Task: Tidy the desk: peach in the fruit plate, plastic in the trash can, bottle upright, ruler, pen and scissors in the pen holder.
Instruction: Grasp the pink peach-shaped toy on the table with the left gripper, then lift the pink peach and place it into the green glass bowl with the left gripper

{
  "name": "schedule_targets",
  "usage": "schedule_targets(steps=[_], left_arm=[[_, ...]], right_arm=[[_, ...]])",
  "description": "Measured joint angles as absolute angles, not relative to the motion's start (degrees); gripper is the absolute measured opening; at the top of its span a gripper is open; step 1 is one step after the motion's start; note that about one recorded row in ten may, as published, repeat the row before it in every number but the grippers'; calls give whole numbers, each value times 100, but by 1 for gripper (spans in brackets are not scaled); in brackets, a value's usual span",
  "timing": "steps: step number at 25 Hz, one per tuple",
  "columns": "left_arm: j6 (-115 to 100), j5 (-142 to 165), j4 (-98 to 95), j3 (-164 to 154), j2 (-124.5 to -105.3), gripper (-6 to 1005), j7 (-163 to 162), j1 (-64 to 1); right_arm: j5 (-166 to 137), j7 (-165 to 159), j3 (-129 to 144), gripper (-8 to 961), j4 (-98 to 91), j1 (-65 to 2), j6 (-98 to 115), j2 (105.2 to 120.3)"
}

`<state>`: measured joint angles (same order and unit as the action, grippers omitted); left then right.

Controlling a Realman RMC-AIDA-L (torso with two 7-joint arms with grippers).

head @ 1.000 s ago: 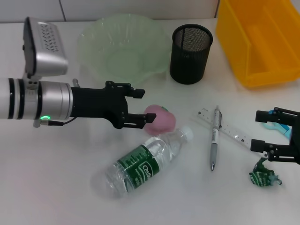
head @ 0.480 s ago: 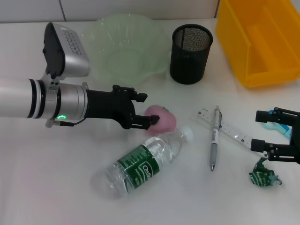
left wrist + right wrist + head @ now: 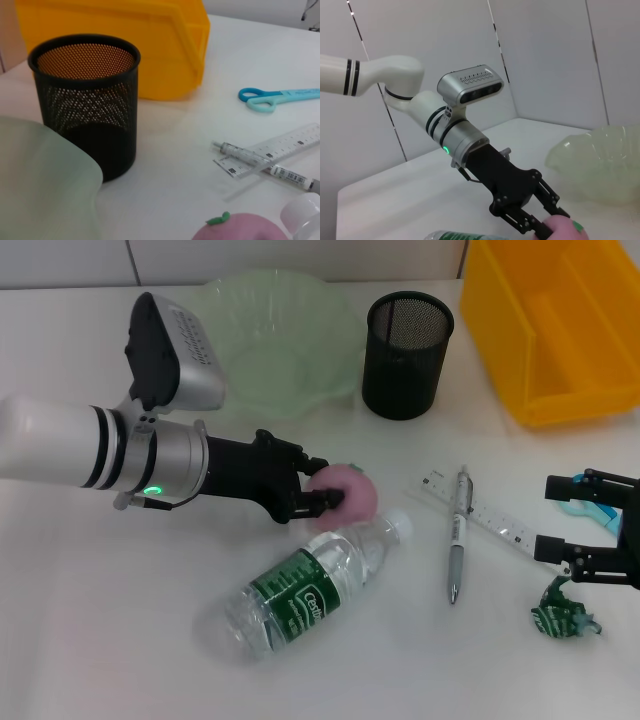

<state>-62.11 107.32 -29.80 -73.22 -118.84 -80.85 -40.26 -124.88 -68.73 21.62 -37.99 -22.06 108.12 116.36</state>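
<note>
The pink peach (image 3: 345, 496) sits on the white worktop (image 3: 120, 640), just beside the neck of the lying bottle (image 3: 310, 585), below the green fruit plate (image 3: 265, 340). The left pincer (image 3: 318, 490) has its fingers spread around the peach, not clamped. The right pincer (image 3: 575, 530) hangs released near the crumpled plastic (image 3: 562, 612).

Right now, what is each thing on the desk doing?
Peach: on the table, left tool closing around it.
Bottle: lying on its side, cap on.
Pen holder: upright, empty.
Fruit plate: empty.
Pen: lying across the ruler.
Scissors: flat, closed.
Plastic: crumpled on the table.
Right tool: open, holding nothing.
</note>
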Motion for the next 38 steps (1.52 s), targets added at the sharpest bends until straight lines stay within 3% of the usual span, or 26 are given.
schedule_targets(steps=[11, 18, 26, 38], left_arm=[[-6173, 10726, -2751, -7337, -11865, 236, -8108, -4215], [-6394, 10689, -2893, -7128, -11851, 118, -8104, -4102], [-7564, 10683, -3990, -5354, -11815, 50, -8082, -3684], [-5321, 10788, -3199, -4929, -11869, 92, -8394, -4242]], right_arm=[[-12489, -6873, 2162, 818, -3781, -2205, 10788, 11645], [-12481, -6866, 2162, 818, -3778, -2197, 10775, 11646], [-12451, -6849, 2161, 818, -3779, -2209, 10775, 11655], [-12445, -6876, 2162, 817, -3779, -2267, 10775, 11661]])
